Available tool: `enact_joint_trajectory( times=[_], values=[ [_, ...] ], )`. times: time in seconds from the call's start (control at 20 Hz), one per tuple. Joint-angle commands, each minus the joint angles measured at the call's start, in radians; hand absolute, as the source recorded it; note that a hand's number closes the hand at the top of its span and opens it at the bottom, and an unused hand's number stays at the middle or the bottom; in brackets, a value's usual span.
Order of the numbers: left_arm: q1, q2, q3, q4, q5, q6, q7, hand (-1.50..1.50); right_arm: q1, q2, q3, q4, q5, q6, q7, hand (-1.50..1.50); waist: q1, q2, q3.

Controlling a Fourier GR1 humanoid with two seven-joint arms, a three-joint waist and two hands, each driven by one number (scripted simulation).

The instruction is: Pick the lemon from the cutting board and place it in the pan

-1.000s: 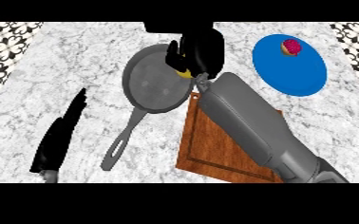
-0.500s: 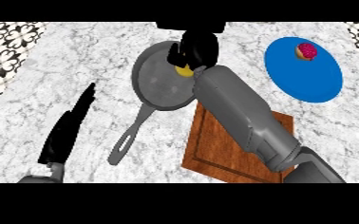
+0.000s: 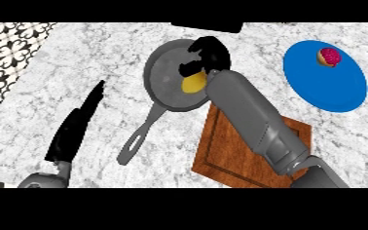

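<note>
While lying inside the pan (image 3: pixel 167 80) near its right wall, lemon (image 3: pixel 193 84) sits just under the right hand (image 3: pixel 208 58), fingers spread and uncurled above it, seemingly let go. Likely light, stiff-skinned, rounded, so prone to roll on the sloped metal; best taken across the middle, thumb against fingers. Cutting board (image 3: pixel 237 148) bare beneath the forearm. Left hand (image 3: pixel 75 126) straight-fingered, resting at the left on the marble surface (image 3: pixel 86 58).

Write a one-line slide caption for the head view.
Right hand over the grey pan, lemon lying inside it; wooden cutting board below, left hand resting at left.
</note>
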Motion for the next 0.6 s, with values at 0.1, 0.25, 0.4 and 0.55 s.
enact_joint_trajectory(
  times=[0.1, 0.25, 0.4, 0.55],
  values=[
    [-0.012, -0.025, -0.020, 0.007, -0.021, 0.015, 0.010, 0.00, 0.020, 0.000, -0.054, -0.026, -0.147, -0.139, -0.180, -1.50, 0.005, -0.006, 0.001],
    [-0.012, -0.019, -0.021, 0.004, -0.024, 0.009, 0.011, 0.00, 0.035, 0.000, -0.063, -0.022, -0.168, -0.273, -0.257, -1.50, 0.009, -0.007, 0.001],
    [0.002, -0.021, -0.017, 0.019, -0.025, 0.012, 0.005, 0.00, 0.001, 0.000, -0.114, -0.030, -0.215, -0.382, -0.295, -1.50, -0.010, -0.014, 0.000],
    [-0.005, -0.007, -0.001, 0.014, -0.009, -0.005, 0.012, 0.00, 0.005, 0.000, -0.135, -0.009, -0.250, -0.485, -0.350, -1.50, -0.014, -0.014, 0.000]
  ],
)
